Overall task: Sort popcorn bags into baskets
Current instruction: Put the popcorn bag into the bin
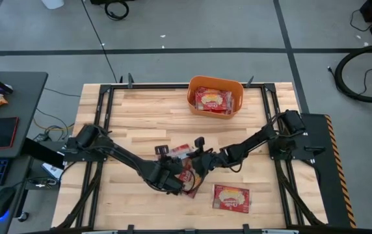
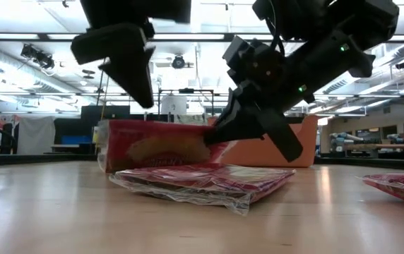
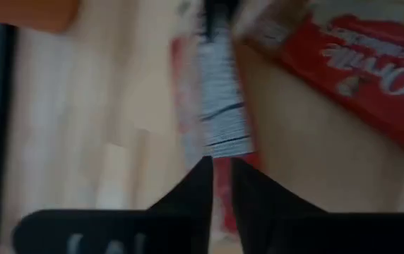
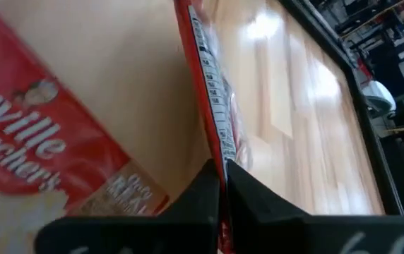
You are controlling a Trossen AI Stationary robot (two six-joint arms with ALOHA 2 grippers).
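Both the left claw (image 1: 178, 184) and right claw (image 1: 202, 162) pinched one upright popcorn bag (image 2: 156, 146). The orange basket (image 1: 216, 97) lay well beyond it, nearer the right arm

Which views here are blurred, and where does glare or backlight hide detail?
Left wrist view: heavy blur smears the popcorn bag edge. Right wrist view: sharper, with glare on the table. Low view: ceiling lights backlight both arms into dark shapes. High view: evenly lit, orange tub clear.

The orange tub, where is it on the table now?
In the high view, the orange tub stands at the table's far edge, centre, with popcorn bags inside, apart from both grippers.
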